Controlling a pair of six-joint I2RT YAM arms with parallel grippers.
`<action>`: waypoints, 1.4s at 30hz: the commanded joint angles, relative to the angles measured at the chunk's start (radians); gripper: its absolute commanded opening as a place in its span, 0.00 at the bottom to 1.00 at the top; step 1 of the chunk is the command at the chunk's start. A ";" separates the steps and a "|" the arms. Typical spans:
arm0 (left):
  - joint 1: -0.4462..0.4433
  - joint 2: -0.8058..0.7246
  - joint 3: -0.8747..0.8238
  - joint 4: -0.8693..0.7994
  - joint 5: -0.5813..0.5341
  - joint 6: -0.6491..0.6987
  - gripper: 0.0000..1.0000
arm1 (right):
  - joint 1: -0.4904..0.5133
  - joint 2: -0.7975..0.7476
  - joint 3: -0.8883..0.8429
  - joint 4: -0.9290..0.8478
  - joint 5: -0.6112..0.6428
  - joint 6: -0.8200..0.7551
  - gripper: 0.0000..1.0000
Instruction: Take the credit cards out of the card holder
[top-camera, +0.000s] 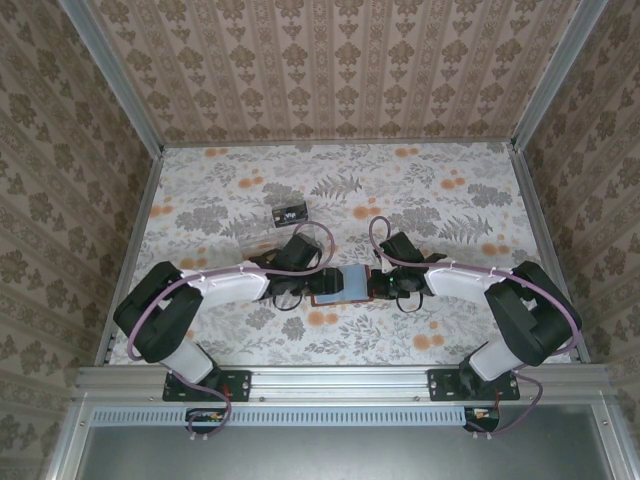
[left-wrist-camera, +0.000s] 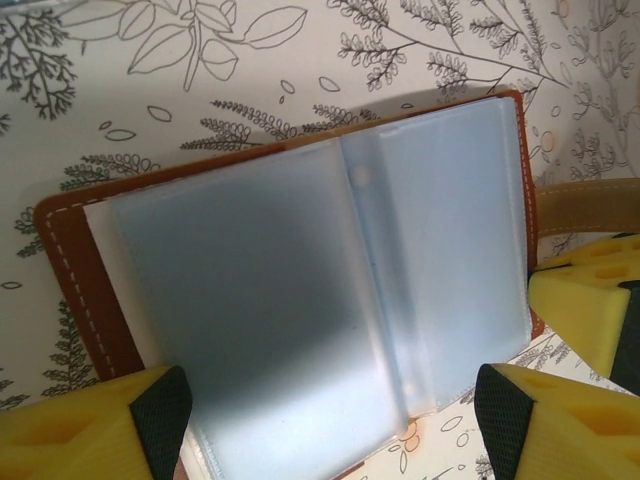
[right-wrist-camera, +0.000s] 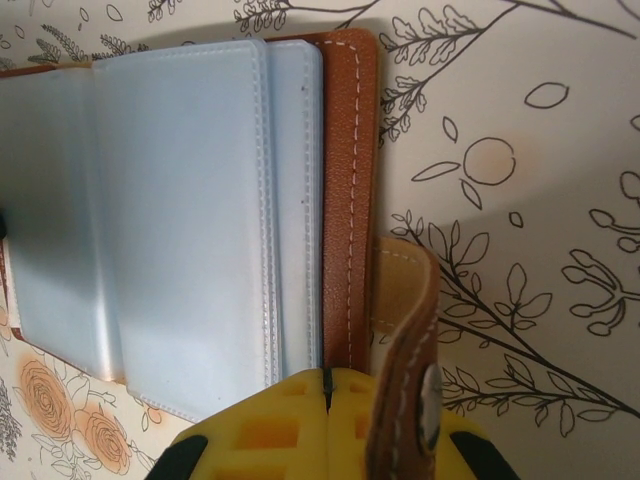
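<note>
The brown leather card holder (top-camera: 345, 285) lies open on the floral table between my two grippers. Its frosted blue-grey sleeves (left-wrist-camera: 300, 280) are fanned out flat over the stitched cover (left-wrist-camera: 75, 270). I see no credit cards in the holder; nothing shows through the sleeves. My left gripper (left-wrist-camera: 330, 420) hovers open over the sleeves, a fingertip at each side, touching nothing that I can see. My right gripper (right-wrist-camera: 327, 385) is shut, its tips set against the right edge of the cover (right-wrist-camera: 350, 180). The snap strap (right-wrist-camera: 405, 350) curls up over one right finger.
A small dark object with a clear plastic piece (top-camera: 286, 213) lies on the table behind the left arm. Patterned walls with metal rails (top-camera: 130, 110) enclose the table on three sides. The right gripper's yellow finger (left-wrist-camera: 585, 300) shows at the holder's far side.
</note>
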 joint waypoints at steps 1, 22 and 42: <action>-0.017 0.041 -0.011 0.021 0.020 -0.027 0.79 | 0.008 0.040 -0.001 -0.023 0.018 0.009 0.04; -0.031 0.036 0.039 0.111 0.099 0.001 0.82 | 0.009 0.021 0.006 -0.037 0.020 0.008 0.05; 0.011 -0.599 0.022 -0.452 -0.739 0.139 1.00 | -0.011 -0.400 0.114 -0.235 0.389 -0.081 0.76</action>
